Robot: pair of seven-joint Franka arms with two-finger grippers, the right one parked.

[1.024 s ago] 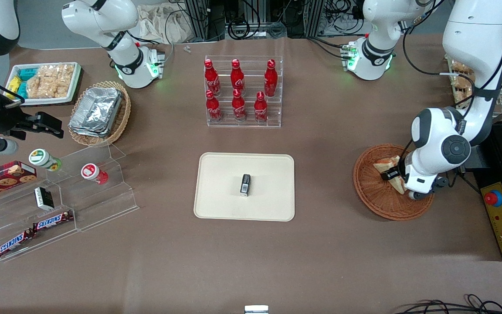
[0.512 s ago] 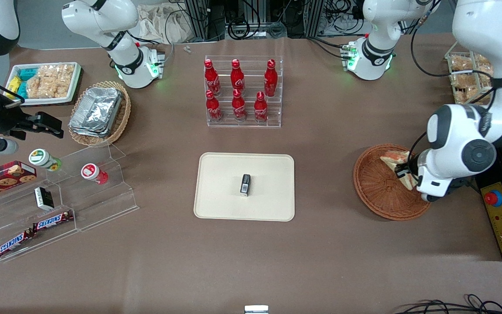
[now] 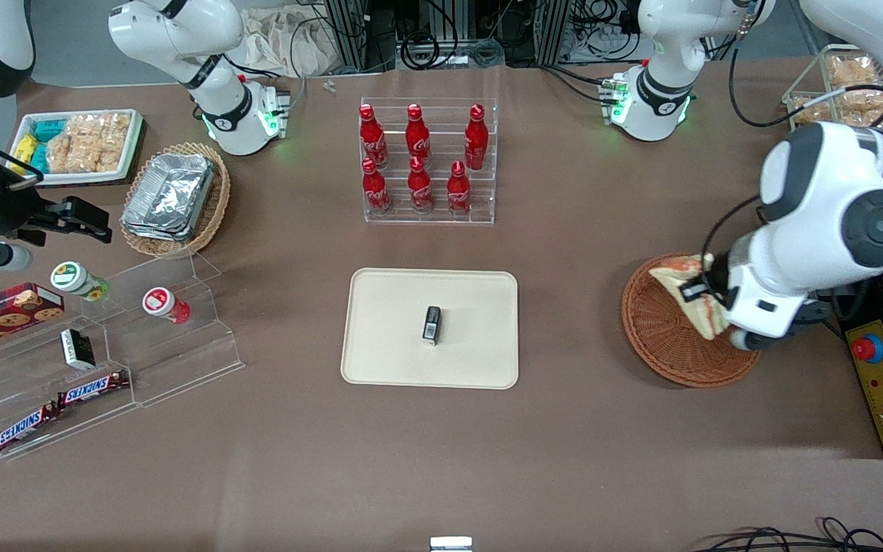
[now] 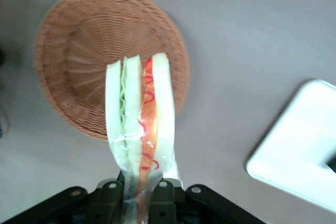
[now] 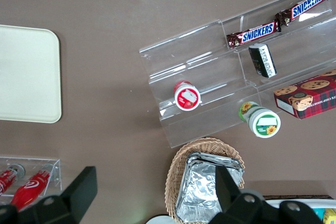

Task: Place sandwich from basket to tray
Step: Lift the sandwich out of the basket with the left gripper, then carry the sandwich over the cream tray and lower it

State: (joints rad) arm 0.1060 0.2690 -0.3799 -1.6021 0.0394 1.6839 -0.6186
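Note:
My left gripper (image 3: pixel 706 299) hangs above the round reddish-brown basket (image 3: pixel 660 337) at the working arm's end of the table, shut on the sandwich (image 3: pixel 690 295). The wrapped wedge is lifted clear of the basket. In the left wrist view the sandwich (image 4: pixel 139 111) sticks out from between the fingers (image 4: pixel 107 198), showing white bread with green and red filling, with the basket (image 4: pixel 79 51) well below it. The cream-beige tray (image 3: pixel 388 322) lies mid-table, toward the parked arm from the basket; its corner (image 4: pixel 299 156) shows in the wrist view.
A small black box (image 3: pixel 431 323) stands on the tray. A clear rack of red bottles (image 3: pixel 426 161) stands farther from the camera than the tray. A yellow control box with a red button (image 3: pixel 878 376) sits beside the basket. Snack shelves (image 3: pixel 96 353) lie toward the parked arm's end.
The left gripper has risen with the sandwich, lifting it up out of the basket; the arm's wrist and elbow moved upward and closer to the camera.

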